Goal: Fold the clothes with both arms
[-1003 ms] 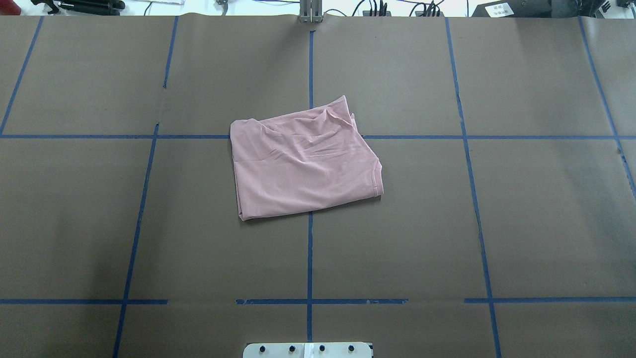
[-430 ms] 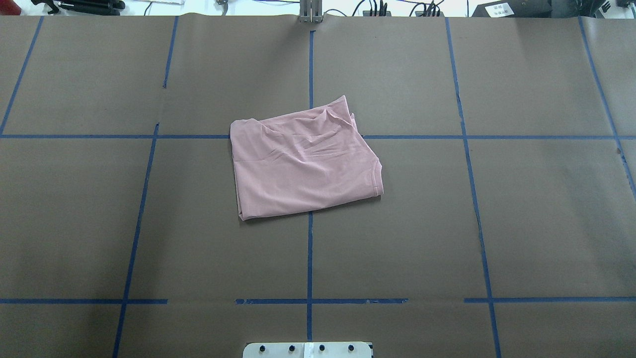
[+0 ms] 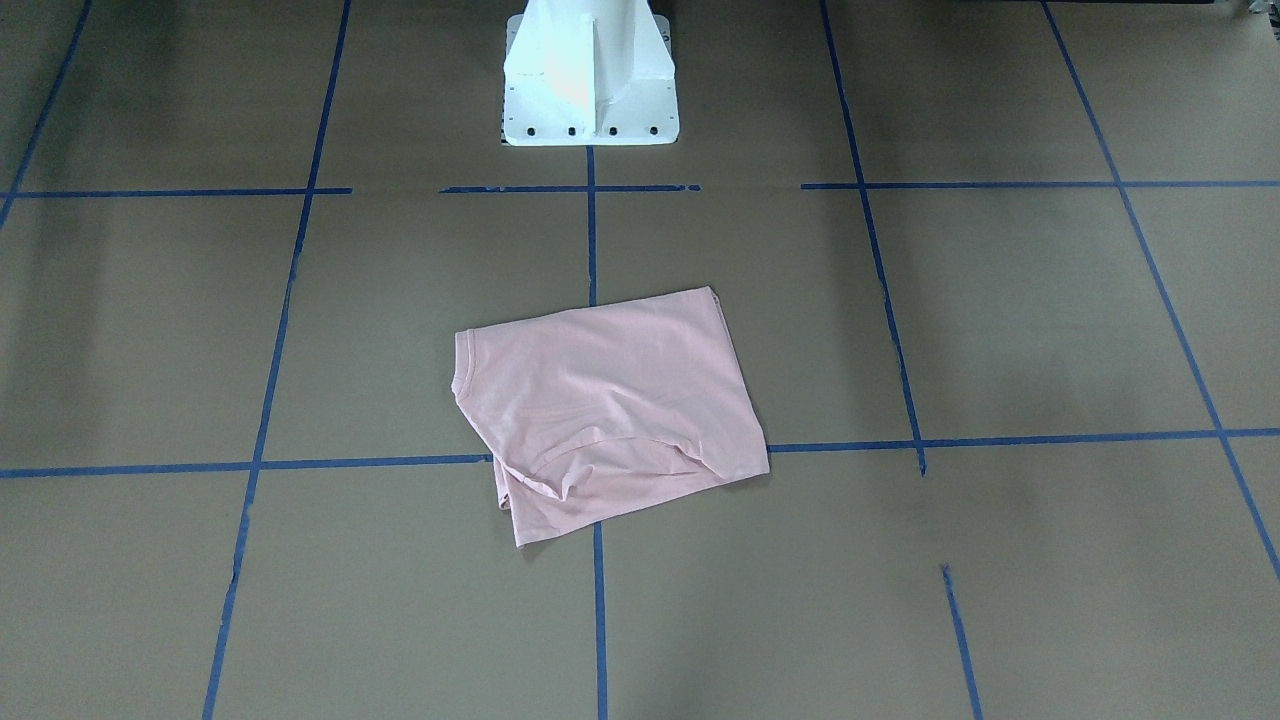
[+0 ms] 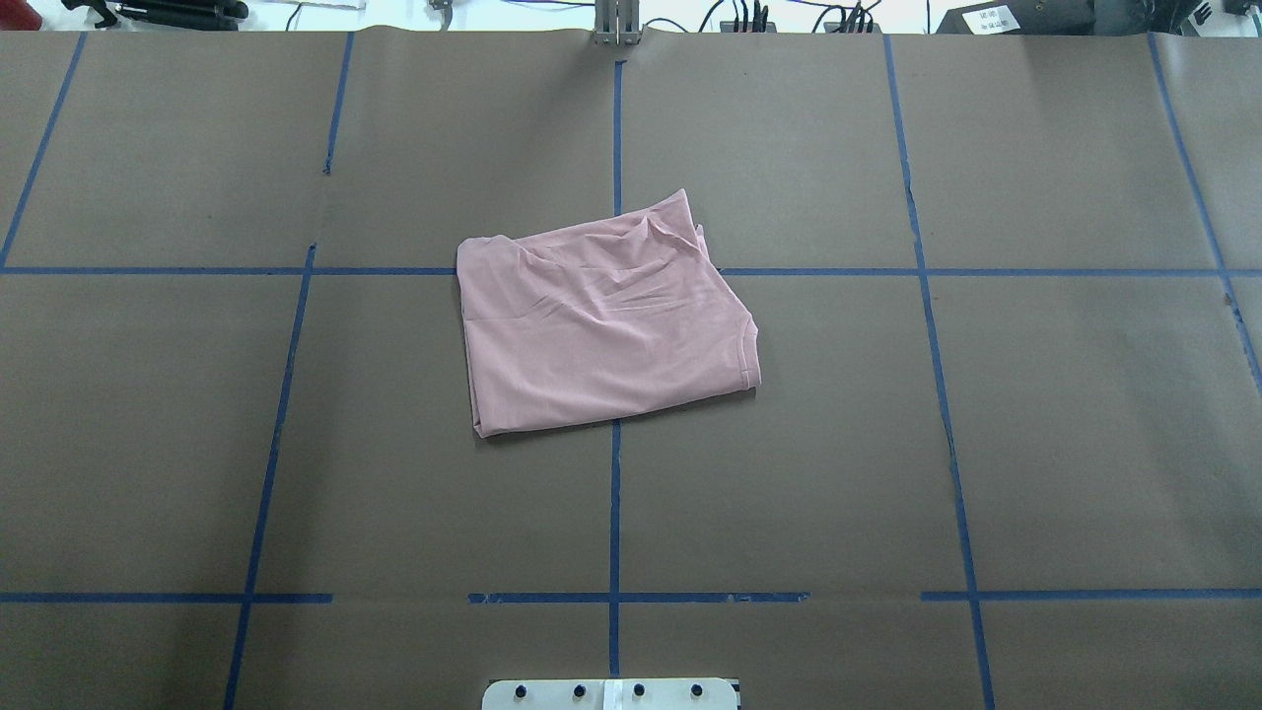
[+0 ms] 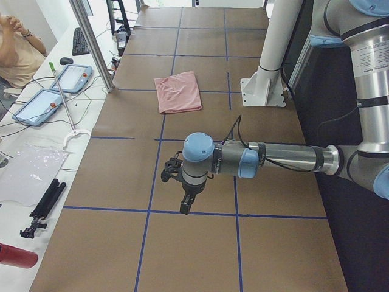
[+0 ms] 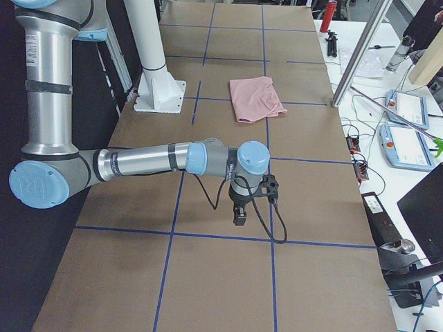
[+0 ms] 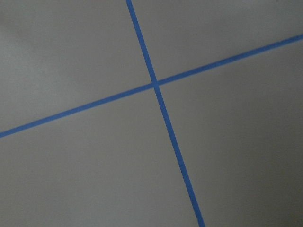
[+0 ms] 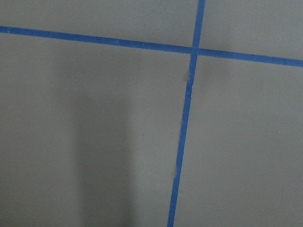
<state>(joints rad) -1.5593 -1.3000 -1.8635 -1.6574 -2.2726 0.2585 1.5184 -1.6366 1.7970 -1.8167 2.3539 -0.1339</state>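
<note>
The folded pale pink T-shirt point(image 4: 601, 325) lies unmoved on the brown blue-taped counter point(image 4: 1035, 444), so folding is probably finished. The left pincer point(image 5: 185, 208) and right pincer point(image 6: 239, 219) hang well apart from it; I cannot tell how far open they are.

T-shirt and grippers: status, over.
Left gripper and right gripper far from T-shirt, open or shut unclear. T-shirt folded, wrinkled, lying flat. Nothing on top of it.
</note>
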